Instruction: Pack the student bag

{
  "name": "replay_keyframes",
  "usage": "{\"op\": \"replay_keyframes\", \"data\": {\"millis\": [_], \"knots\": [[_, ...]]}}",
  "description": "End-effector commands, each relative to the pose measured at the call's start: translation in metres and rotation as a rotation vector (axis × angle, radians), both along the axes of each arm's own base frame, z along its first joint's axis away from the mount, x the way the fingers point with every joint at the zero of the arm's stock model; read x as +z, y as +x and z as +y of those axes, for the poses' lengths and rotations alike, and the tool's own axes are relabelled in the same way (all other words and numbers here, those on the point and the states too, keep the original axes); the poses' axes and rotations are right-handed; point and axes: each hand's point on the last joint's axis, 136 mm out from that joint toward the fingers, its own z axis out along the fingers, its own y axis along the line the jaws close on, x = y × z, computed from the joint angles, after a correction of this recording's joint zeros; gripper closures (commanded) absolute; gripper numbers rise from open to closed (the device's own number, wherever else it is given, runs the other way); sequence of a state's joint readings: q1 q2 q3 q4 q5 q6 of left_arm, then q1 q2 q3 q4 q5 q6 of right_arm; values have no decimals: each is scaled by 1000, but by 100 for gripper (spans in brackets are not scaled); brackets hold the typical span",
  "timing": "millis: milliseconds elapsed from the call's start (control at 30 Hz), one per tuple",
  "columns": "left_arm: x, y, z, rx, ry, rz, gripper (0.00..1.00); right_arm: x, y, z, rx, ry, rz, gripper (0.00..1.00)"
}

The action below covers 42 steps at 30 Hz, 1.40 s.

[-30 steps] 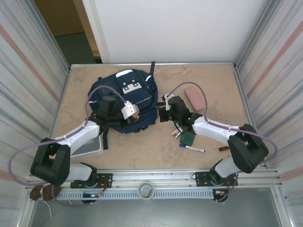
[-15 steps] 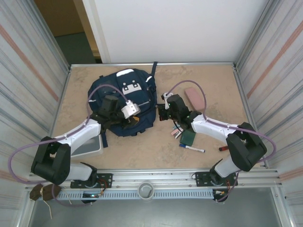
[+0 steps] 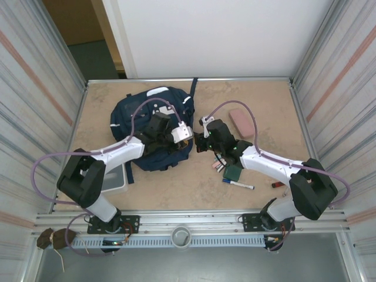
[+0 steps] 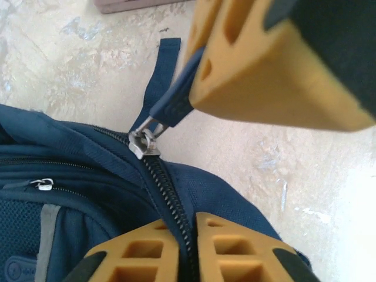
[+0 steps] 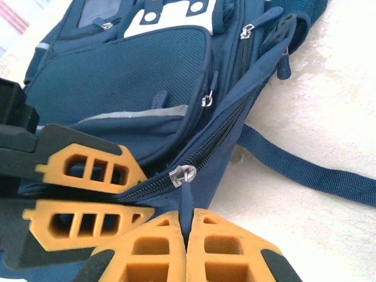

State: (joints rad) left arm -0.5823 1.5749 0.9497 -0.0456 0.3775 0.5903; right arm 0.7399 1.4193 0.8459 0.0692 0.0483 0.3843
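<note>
Right jaws: the right gripper (image 5: 187, 218) is squeezed tight on the zipper pull (image 5: 187, 197). That is the little blue tab hanging from the silver slider (image 5: 181, 174) of the student bag (image 5: 117, 76).
Left jaws: the left gripper (image 4: 189, 229) pinches the bag's cloth right on the zipper line, just beside the slider. There is almost no gap between its two sides.
Both grippers: they sit very close together at the right near edge of the bag.
Student bag: it is big and dark blue. It lies flat on the table (image 3: 264, 100), left of the middle, with its pockets up and its white patch toward the far wall.
Strap: a dark blue strap (image 5: 305, 171) lies on the table beside the bag.
Right of the bag: a pink block (image 3: 242, 121) lies farther back. Nearer are a flat green thing (image 3: 233, 171), a marker pen (image 3: 238, 184) and a small red thing (image 3: 277, 184).
Near left: a white box (image 3: 111, 183) sits by the left arm.
</note>
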Motion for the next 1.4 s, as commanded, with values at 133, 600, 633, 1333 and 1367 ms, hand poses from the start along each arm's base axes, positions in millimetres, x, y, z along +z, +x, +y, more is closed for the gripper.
{"op": "replay_keyframes", "data": {"millis": [133, 600, 633, 1333, 1367], "knots": [[61, -38, 20, -138, -273, -100, 100, -9, 44, -45, -187, -40, -26, 100], [81, -40, 48, -113, -399, -91, 100, -18, 90, -36, -98, 40, 65, 89], [78, -38, 47, -109, -402, -80, 100, -14, 80, -35, -58, 50, 78, 80], [9, -23, -23, -108, -255, 23, 98, -88, 132, -19, -203, 318, 555, 56], [7, -25, -27, -117, -244, 26, 98, -92, 133, -19, -203, 307, 559, 64]]}}
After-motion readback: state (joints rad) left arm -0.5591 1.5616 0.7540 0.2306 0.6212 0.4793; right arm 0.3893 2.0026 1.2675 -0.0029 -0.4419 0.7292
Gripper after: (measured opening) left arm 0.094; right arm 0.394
